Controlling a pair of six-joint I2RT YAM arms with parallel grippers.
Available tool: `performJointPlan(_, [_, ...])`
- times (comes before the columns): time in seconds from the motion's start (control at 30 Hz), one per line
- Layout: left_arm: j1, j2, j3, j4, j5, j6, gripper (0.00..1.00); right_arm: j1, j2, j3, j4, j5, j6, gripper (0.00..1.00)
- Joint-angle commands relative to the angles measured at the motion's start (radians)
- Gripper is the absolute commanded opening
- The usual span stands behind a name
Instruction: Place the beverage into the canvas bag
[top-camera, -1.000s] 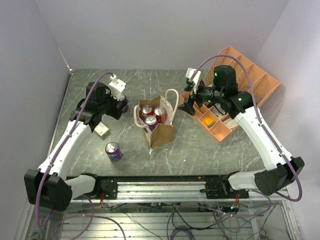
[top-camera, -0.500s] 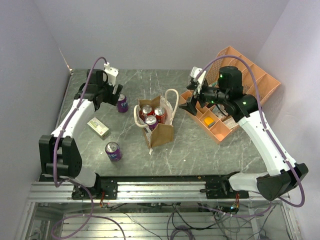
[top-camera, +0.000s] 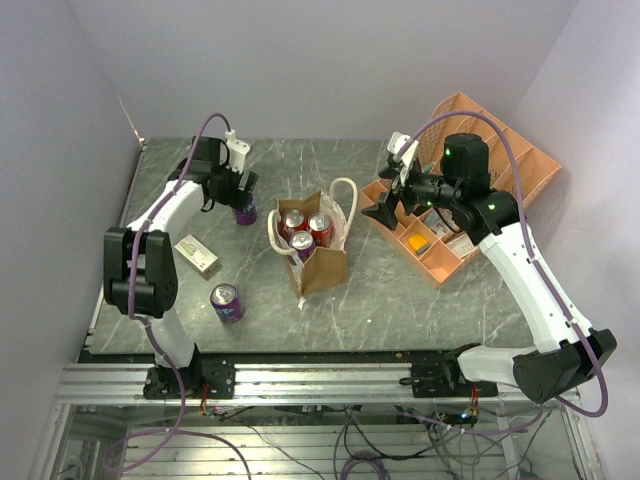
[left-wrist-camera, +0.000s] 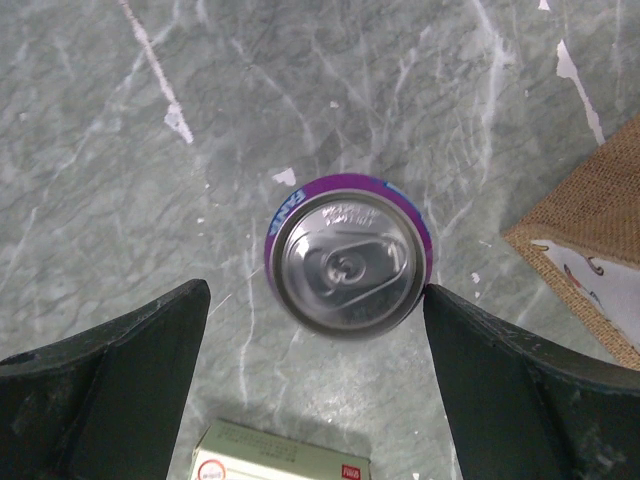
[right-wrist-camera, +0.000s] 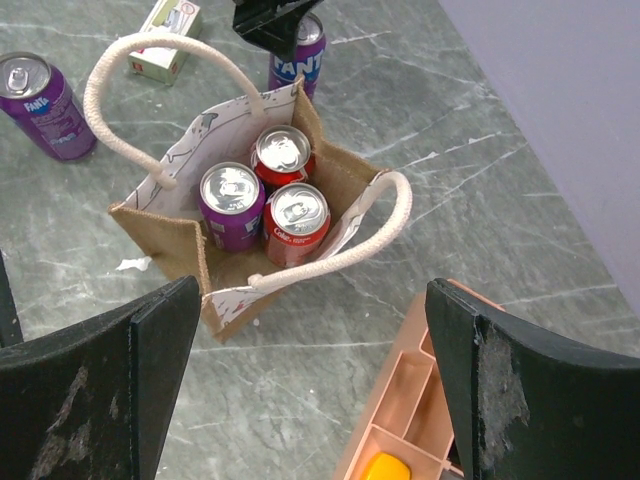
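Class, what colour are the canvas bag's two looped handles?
Cream-white handles on the canvas bag, clearest in the right wrist view.

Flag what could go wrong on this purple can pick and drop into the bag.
1. The purple can sits nearer one finger of the open left pincer; descending could clip its rim and tip it.
2. The canvas bag already holds three cans, and its handles loop over the mouth, so the fourth may snag or land on a lid.
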Motion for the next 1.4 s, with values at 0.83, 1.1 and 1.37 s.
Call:
performJointPlan(0.83, [-0.023, -0.028, 0.061, -0.094, 0.125, 0.111, 0.42, -0.043, -0.051, -0.169, 0.178, -0.012, 0.077, 0.96])
performJointPlan(1.1, [-0.051, -0.174, 0.096, -0.203, 0.095, 0.178, 0.19, -0.043, -0.035, -0.242, 0.284, -0.058, 0.135, 0.94])
performJointPlan(1.37, [-0.073, -0.348, 0.188, -0.245, 0.113, 0.128, 0.07, -0.037, -0.016, -0.308, 0.343, -0.09, 0.137, 0.9])
